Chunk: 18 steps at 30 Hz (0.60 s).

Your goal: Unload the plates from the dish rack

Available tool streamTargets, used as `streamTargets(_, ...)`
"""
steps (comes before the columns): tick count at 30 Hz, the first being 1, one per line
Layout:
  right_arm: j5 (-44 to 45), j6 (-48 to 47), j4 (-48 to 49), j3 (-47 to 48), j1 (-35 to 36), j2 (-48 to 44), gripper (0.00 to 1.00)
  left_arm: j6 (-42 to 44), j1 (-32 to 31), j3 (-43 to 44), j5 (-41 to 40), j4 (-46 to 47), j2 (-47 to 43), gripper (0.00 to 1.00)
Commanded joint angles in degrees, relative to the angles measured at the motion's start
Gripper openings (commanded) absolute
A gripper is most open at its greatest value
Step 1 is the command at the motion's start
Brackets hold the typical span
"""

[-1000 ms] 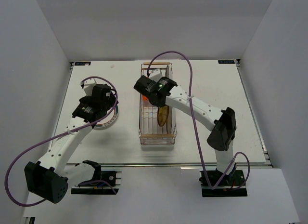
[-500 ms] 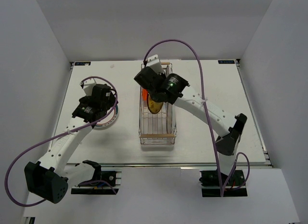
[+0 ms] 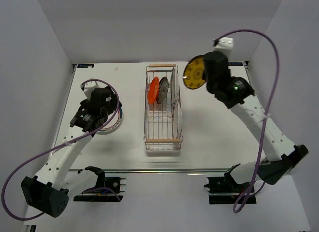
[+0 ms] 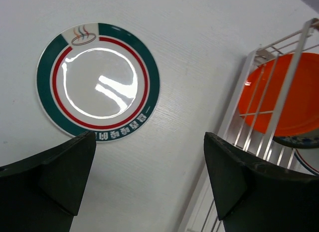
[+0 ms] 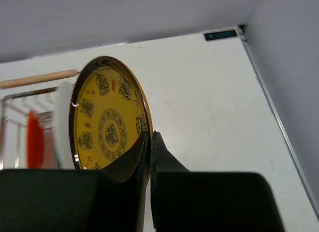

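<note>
R gripper clamped on yellow patterned plate, over counter's far edge. Nxt, I think: lay it flat on the right side. L gripper wide open, empty.

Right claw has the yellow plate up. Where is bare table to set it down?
Bare table between the dish rack and the right edge suits the yellow plate in the right claw. Left of the rack is crowded: the teal-rimmed plate lies there under the left claw.
</note>
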Motion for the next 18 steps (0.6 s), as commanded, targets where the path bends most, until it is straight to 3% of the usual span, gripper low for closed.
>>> streamTargets(1,-4.4,2.9,9.1,-7.8,-9.1,-6.0,0.0,2.6,0.2,-0.1,4.2,3.9,-3.6,0.98)
streamTargets(9,-22.1,11.0,16.2,-32.1,-29.0,-10.3,0.0,3.0,-0.4,-0.2,5.5,4.0,-3.1,0.98)
streamTargets(18,-37.7,14.5,32.9,-49.8,-39.5,-7.0,0.0,3.8,-0.4,-2.0,8.5,6.1,-4.7,0.98)
